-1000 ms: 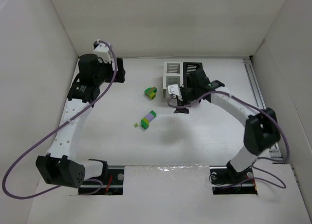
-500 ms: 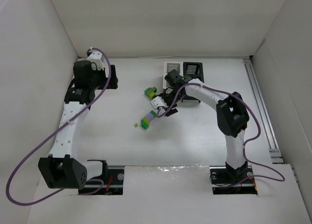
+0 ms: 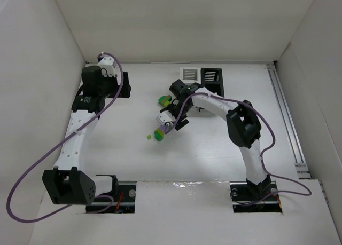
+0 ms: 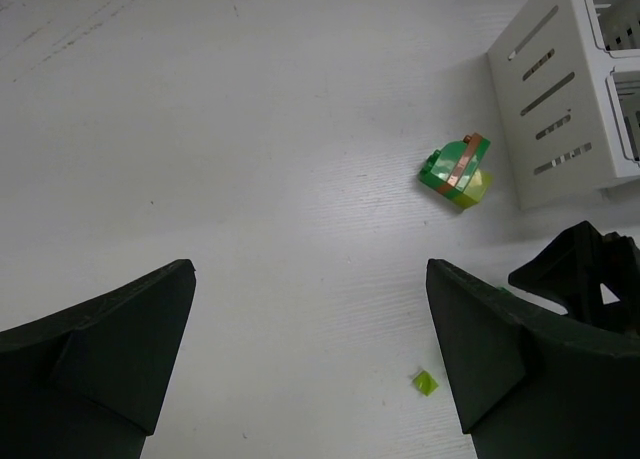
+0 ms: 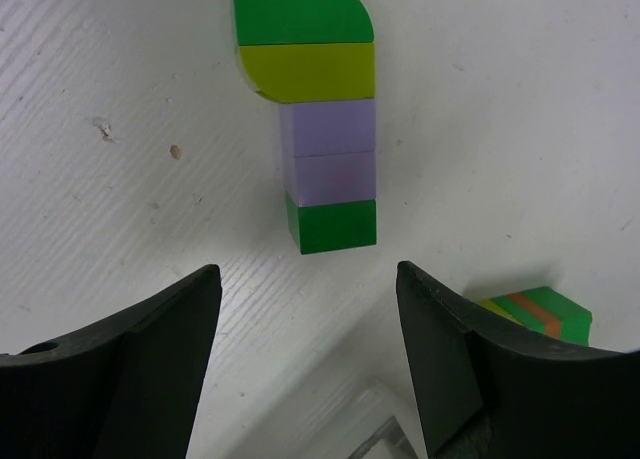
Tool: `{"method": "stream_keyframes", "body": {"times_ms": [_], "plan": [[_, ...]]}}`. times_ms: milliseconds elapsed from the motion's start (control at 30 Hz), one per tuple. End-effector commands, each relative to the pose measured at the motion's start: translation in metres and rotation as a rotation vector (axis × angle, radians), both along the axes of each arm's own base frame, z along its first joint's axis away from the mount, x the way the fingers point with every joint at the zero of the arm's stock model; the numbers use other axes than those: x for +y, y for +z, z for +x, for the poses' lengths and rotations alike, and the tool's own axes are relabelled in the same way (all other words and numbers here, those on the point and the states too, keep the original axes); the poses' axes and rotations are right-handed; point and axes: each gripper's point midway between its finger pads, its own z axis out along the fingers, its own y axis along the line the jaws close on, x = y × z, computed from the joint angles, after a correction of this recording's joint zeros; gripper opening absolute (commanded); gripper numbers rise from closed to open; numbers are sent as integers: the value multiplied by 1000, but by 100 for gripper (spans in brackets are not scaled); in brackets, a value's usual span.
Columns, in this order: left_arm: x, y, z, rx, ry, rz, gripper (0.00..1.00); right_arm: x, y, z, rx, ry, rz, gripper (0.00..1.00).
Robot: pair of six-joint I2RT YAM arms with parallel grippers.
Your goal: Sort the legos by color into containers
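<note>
While the right end effector (image 5: 305, 279) hangs over the green, yellow-green and lavender lego stack (image 5: 322, 119), fingers spread wide and holding nothing, the stack lies flat on the counter (image 5: 520, 99), apparently lined up for grasping. The left end effector (image 4: 310, 274), likewise spread and empty, stands well apart from the containers (image 3: 201, 77). No legible markings.
</note>
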Motion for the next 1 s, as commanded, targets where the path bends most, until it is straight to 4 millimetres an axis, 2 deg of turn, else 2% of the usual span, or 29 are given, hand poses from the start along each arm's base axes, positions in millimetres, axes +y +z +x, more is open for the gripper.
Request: {"method": "stream_keyframes", "body": {"times_ms": [0,267,333,633,967], "plan": [[-3,2,2,-25,-18,-6,100,9,7,1,-25,35,-1,76],[-4,-3,4,-16,-26,-10,100,11,-9,5,-8,24,-25,75],[-4,-3,4,-16,-26,-10,100,17,-5,5,-10,26,-21,75],[3,-8,4,-9,-5,7,100,23,-12,7,5,33,-46,73],[7,-11,6,-1,0,15,100,24,-17,4,-3,67,-59,70]]}}
